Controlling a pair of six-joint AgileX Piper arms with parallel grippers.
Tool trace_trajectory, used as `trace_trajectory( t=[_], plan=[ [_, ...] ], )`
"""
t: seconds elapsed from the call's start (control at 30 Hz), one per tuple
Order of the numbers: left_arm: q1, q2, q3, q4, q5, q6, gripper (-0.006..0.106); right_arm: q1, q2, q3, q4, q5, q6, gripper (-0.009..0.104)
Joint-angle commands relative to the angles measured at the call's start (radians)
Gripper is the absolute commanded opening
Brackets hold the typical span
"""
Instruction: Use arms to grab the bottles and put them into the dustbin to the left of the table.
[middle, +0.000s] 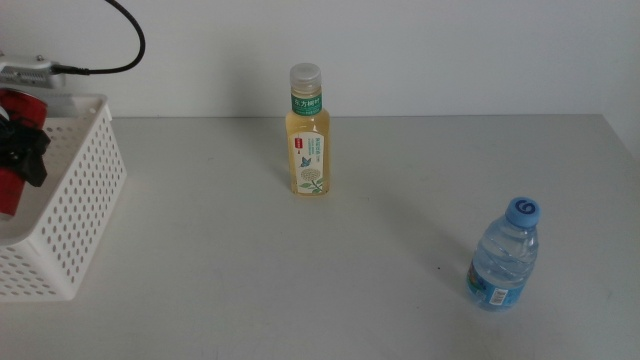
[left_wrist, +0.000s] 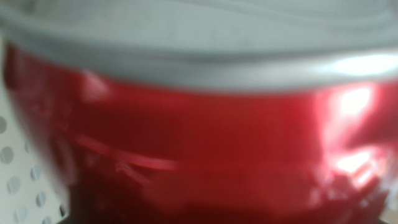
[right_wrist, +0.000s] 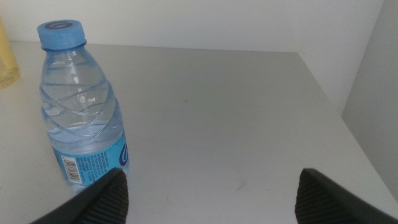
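The worktop (middle: 300, 260) is a broad, flat, matte grey slab running back to a white wall. At its left edge sits the dustbin (middle: 85, 210), a white rectangular plastic basket with walls punched full of round holes.

The left claw (middle: 22, 150) hangs over the dustbin's open top, pinching the red can (middle: 10, 185). Its wrist view is filled with blurred glossy red metal under a grey rim, so the grip looks firm, though the jaws themselves are too smeared to make out there. The risk here, as I judge it, is release: the can sits close to the bin's near rim, and letting go off-centre could bounce it off the edge and onto the worktop.

The tea bottle (middle: 308, 135) stands upright mid-table, well apart from the bin: pale-yellow liquid, green-and-white label, grey screw cap. Tall and narrow, it would tip from a glancing jaw.

The water bottle (middle: 504, 255) stands near the right front: clear ribbed plastic, blue label and cap. Thin walls may buckle or slip under a hard squeeze.

The right claw (right_wrist: 211, 193) waits low just beside it with its dark wedge jaws spread wide and nothing between them; the bottle stands off to one side of the gap, so closing now would miss.
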Motion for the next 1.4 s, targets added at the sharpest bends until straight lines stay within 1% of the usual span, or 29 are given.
trace_trajectory(
  t=[0.0, 0.23, 0.4, 0.5, 0.63, 0.7, 0.8, 0.97, 1.0, 1.1, 1.13, 1.37],
  plan=[
    [0.002, -0.036, -0.043, -0.002, -0.055, -0.024, -0.002, -0.007, -0.022, -0.009, -0.012, -0.075, -0.009, 0.094],
    [0.002, 0.041, -0.043, 0.012, -0.071, -0.051, -0.002, -0.007, -0.022, -0.009, -0.012, -0.075, -0.009, 0.094],
    [0.002, 0.100, -0.043, 0.053, -0.095, -0.140, -0.002, -0.007, -0.022, -0.009, -0.012, -0.075, -0.009, 0.094],
    [0.002, 0.124, -0.043, 0.073, -0.106, -0.142, -0.001, -0.007, -0.022, -0.009, -0.012, -0.075, -0.009, 0.094],
    [0.002, 0.143, -0.042, 0.090, -0.117, -0.142, 0.003, -0.007, -0.022, -0.009, -0.012, -0.075, -0.009, 0.094],
    [0.002, 0.147, -0.042, 0.090, -0.117, -0.142, 0.008, -0.007, -0.022, -0.009, -0.012, -0.075, -0.009, 0.094],
    [0.002, 0.156, -0.042, 0.088, -0.117, -0.142, 0.020, -0.007, -0.022, -0.009, -0.012, -0.075, -0.009, 0.094],
    [0.001, 0.160, -0.042, 0.087, -0.116, -0.142, 0.048, -0.007, -0.022, -0.009, -0.012, -0.075, -0.009, 0.094],
    [0.001, 0.160, -0.042, 0.087, -0.114, -0.142, 0.077, -0.007, -0.022, -0.009, -0.012, -0.075, -0.009, 0.094],
    [0.001, 0.160, -0.042, 0.089, -0.114, -0.142, 0.091, -0.007, -0.022, -0.009, -0.012, -0.075, -0.009, 0.094],
    [0.001, 0.159, -0.043, 0.089, -0.114, -0.142, 0.094, -0.007, -0.022, -0.009, -0.012, -0.075, -0.009, 0.094],
    [0.001, 0.104, -0.043, 0.087, -0.084, -0.138, 0.094, -0.007, -0.022, -0.009, -0.012, -0.075, -0.009, 0.094]
  ],
)
